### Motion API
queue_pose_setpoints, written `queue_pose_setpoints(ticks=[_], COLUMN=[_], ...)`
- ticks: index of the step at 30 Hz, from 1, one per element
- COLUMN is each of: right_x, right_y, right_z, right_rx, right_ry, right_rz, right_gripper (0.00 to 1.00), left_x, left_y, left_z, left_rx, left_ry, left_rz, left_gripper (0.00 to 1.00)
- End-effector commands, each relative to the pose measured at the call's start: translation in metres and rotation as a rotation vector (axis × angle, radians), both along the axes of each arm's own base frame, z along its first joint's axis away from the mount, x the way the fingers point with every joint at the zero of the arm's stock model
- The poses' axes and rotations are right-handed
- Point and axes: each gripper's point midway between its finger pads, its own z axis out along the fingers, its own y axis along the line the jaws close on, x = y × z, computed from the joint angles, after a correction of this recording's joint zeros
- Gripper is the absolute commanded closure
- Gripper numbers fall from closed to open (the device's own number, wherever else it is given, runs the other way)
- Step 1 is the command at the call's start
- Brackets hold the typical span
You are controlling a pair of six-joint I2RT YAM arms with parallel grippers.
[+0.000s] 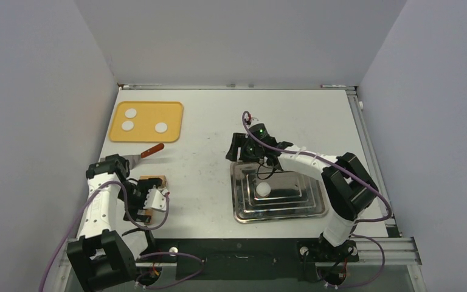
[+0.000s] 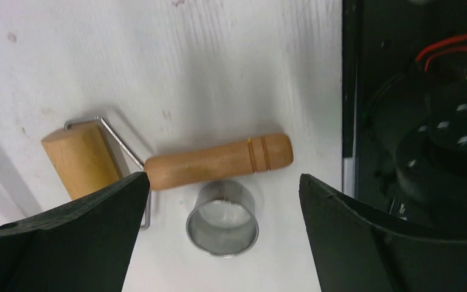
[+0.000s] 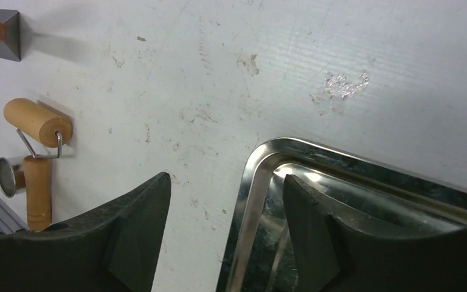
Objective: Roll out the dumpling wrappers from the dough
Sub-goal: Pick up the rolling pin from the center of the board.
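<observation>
Three small white dough pieces [image 1: 131,113] lie on a yellow tray [image 1: 173,109] at the far left. Another white round lump [image 1: 262,190] sits in the steel tray [image 1: 304,210]. I see no flattened wrapper. My left gripper [image 1: 155,198] [image 2: 222,177] is open and empty, hovering over a wooden roller [image 2: 219,161] and a small metal ring [image 2: 222,219]. My right gripper [image 1: 244,151] [image 3: 226,179] is open and empty, straddling the steel tray's far-left corner rim [image 3: 249,201].
A scraper [image 1: 149,151] with a reddish handle lies between the yellow tray and the left arm. The roller [image 3: 36,121] and the ring [image 3: 6,176] also show in the right wrist view. The table's near edge is close beside the ring.
</observation>
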Motion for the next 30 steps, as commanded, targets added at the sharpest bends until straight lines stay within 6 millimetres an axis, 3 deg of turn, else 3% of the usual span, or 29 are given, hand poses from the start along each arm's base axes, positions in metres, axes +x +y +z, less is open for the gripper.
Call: queue_pose_setpoints(ticks=[1, 6, 13, 19, 26, 30], right_x=[0.007, 0.006, 0.002, -0.005, -0.021, -0.027], right_y=[0.004, -0.004, 0.001, -0.003, -0.005, -0.001], right_z=[0.041, 0.043, 0.032, 0.031, 0.043, 0.048], right_rx=[0.07, 0.043, 0.082, 0.12, 0.082, 0.065], right_ry=[-0.109, -0.155, -0.135, -0.148, -0.181, -0.193], right_rz=[0.163, 0.227, 0.273, 0.228, 0.208, 0.206], right_gripper=[0.35, 0.28, 0.28, 0.26, 0.24, 0.24], left_x=[0.03, 0.043, 0.036, 0.029, 0.053, 0.057], left_y=[0.034, 0.051, 0.014, 0.018, 0.012, -0.01], left_z=[0.015, 0.01, -0.012, -0.05, -0.071, -0.08], left_rx=[0.18, 0.295, 0.184, 0.242, 0.255, 0.148], left_ry=[-0.132, -0.184, -0.201, -0.178, -0.243, -0.3], left_rz=[-0.405, -0.634, -0.738, -0.795, -0.818, -0.796], left_gripper=[0.09, 0.09, 0.09, 0.1, 0.11, 0.15])
